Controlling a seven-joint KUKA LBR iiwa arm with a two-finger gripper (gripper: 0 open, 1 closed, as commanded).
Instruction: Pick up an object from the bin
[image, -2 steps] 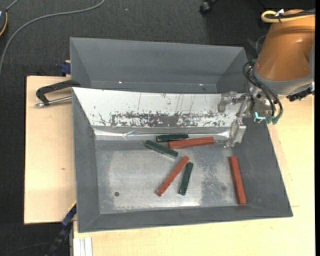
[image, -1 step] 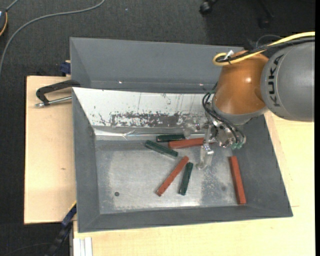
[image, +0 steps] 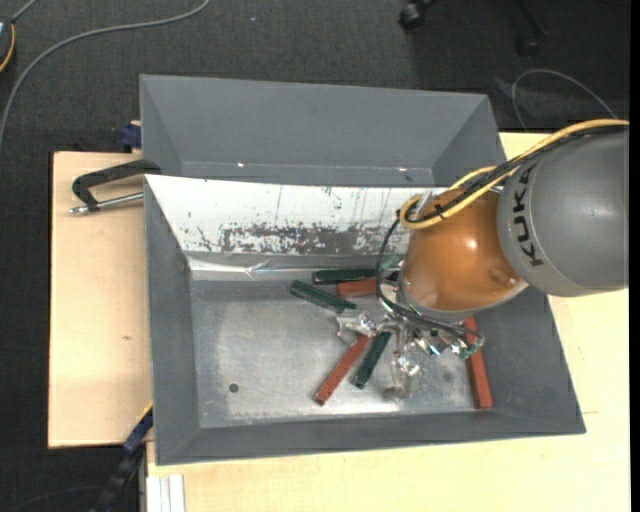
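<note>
The grey metal bin (image: 200, 330) has a bare floor on its left, and the things lie heaped right of the middle. First comes a dark green stick (image: 318, 295) near the back wall. Next is a long red-brown stick (image: 338, 372) lying slantwise, with a second dark green stick (image: 372, 360) close alongside it. Small shiny metal pieces (image: 358, 325) sit among them. The gripper (image: 405, 365) hangs low over this tangle, just right of the slanted pair and under the arm's orange cover (image: 455, 265) — whether it is open or closed, or has hold of anything, I cannot tell. Furthest right, a red stick (image: 480, 378) lies near the bin's wall.

The risks, as I judge them, come from the crowding. The two slanted sticks lie close together, so a close there could catch both or pinch neither squarely. A stick gripped near its end would likely swing and slip out — and the crossed pieces may drag along on a lift.
</note>
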